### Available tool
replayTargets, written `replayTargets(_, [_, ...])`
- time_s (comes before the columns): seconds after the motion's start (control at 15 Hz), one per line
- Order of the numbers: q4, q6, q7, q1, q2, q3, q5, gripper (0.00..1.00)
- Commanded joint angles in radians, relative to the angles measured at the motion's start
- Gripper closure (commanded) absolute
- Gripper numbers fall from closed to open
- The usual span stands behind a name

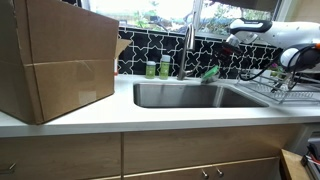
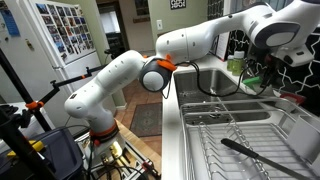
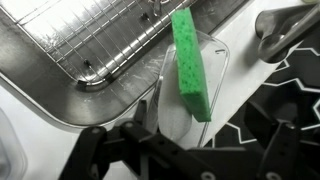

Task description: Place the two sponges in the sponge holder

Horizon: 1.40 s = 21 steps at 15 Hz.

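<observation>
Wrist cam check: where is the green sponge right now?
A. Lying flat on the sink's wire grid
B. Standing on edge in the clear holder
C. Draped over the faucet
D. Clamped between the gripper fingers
B: in the wrist view the green sponge stands on its edge inside the clear holder, and the gripper is open with its fingers clear of it.

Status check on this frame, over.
Gripper open, clear of sponge. Sponge standing in clear holder. Second sponge not visible. Faucet close beside.
</observation>
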State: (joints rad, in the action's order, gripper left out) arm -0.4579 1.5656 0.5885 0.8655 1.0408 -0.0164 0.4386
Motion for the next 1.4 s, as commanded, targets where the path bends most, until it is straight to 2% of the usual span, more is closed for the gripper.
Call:
replayTargets(0.0, [-0.022,0.003,-0.017,0.02,-0.044,0.03,-0.021,0.01])
replayTargets(0.27, [-0.03,-0.03,-0.095,0.051,-0.11,0.052,-0.009,0.0])
replayTargets(0.6, [-0.034,-0.093,-0.163,0.128,-0.202,0.076,0.013,0.0])
replayTargets(0.73, [-0.041,-0.167,-0.186,0.169,-0.245,0.101,0.04,0.0])
replayTargets(1.07, [-0.053,-0.446,-0.172,0.266,-0.338,0.162,0.137,0.0])
replayTargets(1.33, [-0.039,-0.613,-0.182,0.273,-0.367,0.16,0.183,0.0])
